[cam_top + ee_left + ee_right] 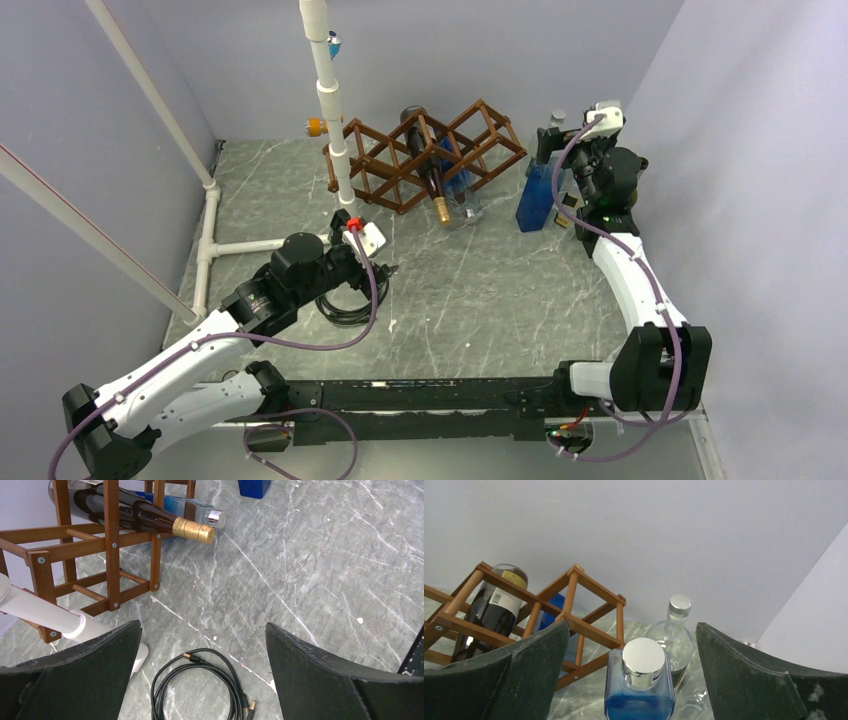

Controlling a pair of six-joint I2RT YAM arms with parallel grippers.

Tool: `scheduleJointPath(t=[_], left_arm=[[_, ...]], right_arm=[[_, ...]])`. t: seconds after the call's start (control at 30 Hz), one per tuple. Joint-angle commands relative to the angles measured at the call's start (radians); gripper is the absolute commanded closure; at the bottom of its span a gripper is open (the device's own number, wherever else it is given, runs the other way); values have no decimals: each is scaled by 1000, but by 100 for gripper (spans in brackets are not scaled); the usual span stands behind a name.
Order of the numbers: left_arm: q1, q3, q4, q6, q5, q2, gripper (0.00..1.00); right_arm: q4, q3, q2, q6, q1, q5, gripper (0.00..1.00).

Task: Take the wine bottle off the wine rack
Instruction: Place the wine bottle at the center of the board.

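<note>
The dark brown wooden wine rack point(420, 155) stands at the back of the table. A dark wine bottle point(428, 170) with a gold foil neck lies in one cell, neck pointing toward the front. A blue bottle point(462, 190) with a silver cap lies in the cell beside it. In the left wrist view the wine bottle point(145, 516) and rack point(111, 545) are ahead at upper left. My left gripper point(385, 270) point(202, 625) is open and empty, in front of the rack above a cable. My right gripper point(553, 150) point(632, 625) is open and empty, right of the rack point(574, 611).
A square blue bottle point(535, 200) point(640, 692) and a clear round bottle point(557, 122) point(674, 630) stand right of the rack, under my right gripper. A coiled black cable point(350, 305) point(200, 687) lies under the left gripper. A white PVC pipe frame point(330, 100) point(45, 612) stands left of the rack.
</note>
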Motion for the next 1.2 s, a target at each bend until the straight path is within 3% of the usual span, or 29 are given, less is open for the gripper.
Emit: scheduleJointPath(t=[0.0, 0.6, 1.17], left_arm=[[4, 11, 28, 7, 1, -14, 0], [4, 16, 19, 5, -9, -18, 0], [4, 19, 13, 6, -11, -16, 1]], right_arm=[[-99, 88, -39, -37, -2, -57, 0], [-605, 365, -77, -201, -2, -352, 0], [-812, 378, -67, -300, 28, -700, 0]])
